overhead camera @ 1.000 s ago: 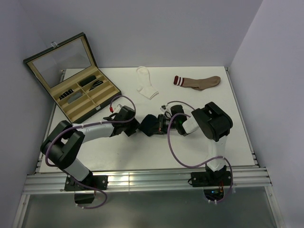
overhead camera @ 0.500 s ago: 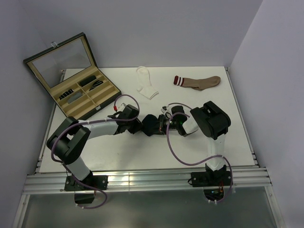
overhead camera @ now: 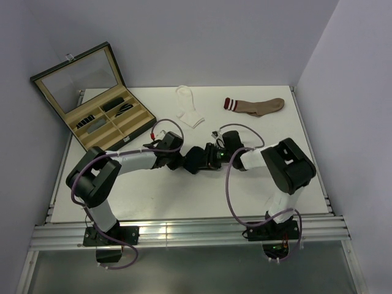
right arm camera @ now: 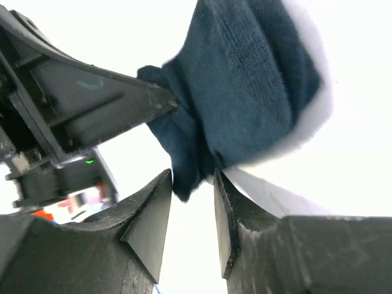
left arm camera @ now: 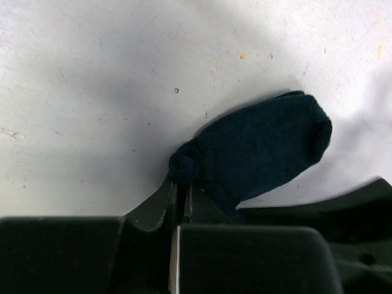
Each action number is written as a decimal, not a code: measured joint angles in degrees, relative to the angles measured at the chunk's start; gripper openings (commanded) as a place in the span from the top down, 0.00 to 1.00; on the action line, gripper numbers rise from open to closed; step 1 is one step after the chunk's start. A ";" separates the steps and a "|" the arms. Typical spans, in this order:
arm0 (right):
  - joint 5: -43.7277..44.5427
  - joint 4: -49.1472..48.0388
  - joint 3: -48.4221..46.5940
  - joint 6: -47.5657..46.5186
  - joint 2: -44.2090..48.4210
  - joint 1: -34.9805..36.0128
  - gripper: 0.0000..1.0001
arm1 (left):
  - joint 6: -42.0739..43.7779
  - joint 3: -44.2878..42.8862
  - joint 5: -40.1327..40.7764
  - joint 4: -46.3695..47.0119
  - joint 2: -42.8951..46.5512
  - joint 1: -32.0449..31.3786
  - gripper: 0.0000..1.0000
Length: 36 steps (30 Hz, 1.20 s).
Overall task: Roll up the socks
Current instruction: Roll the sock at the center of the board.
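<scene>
The left gripper (left arm camera: 182, 184) reaches in from the left, low over the table (overhead camera: 153, 196). Its jaws are clenched tight, with no gap between them, and they pinch a small bunched knot of fabric at the left edge of the navy sock (left arm camera: 263, 153).

That sock is dark blue, of plain knit and folded into a short thick pad. One end is rounded and the other gathers into the knot at the left gripper's tips. It lies about mid-table and runs rightward from those tips, between the two grippers. In the left wrist view its rounded end points to the far right and rests on the white surface.

The right gripper (right arm camera: 192, 184) comes in from the right and meets the sock's other side. Its jaws stand partly apart with a narrow gap. A loose lobe of the navy fabric hangs between the fingers (right arm camera: 147, 226). Whether they press on it or only flank it cannot be told, but they look released rather than squeezing. The two grippers are close together, with only the sock between them.

Along the far side, an open compartmented case (overhead camera: 116, 122) stands at the left. A white sock (overhead camera: 190, 114) lies flat near the middle. A brown sock (overhead camera: 257, 106) with a striped cuff lies flat to the right. All are well apart from the grippers.
</scene>
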<state>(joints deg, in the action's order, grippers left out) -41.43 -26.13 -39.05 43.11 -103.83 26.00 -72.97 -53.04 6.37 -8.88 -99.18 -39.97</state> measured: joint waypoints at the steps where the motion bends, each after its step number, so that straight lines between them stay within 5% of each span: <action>1: 2.01 2.91 0.00 -2.03 2.12 0.00 0.59 | 0.35 -0.42 0.11 -0.74 -0.04 0.00 1.00; 12: 23.28 17.44 -2.27 -19.71 19.69 10.47 0.62 | 3.13 -3.15 0.63 -5.29 -0.74 0.00 1.00; 36: 40.87 15.02 -4.70 -31.08 8.35 22.91 0.55 | 3.76 -4.24 0.61 -7.13 -0.96 -0.11 1.00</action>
<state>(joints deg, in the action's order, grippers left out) -0.56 -11.11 -43.75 12.03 -95.48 48.90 -69.21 -57.28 6.98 -16.01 -100.14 -40.07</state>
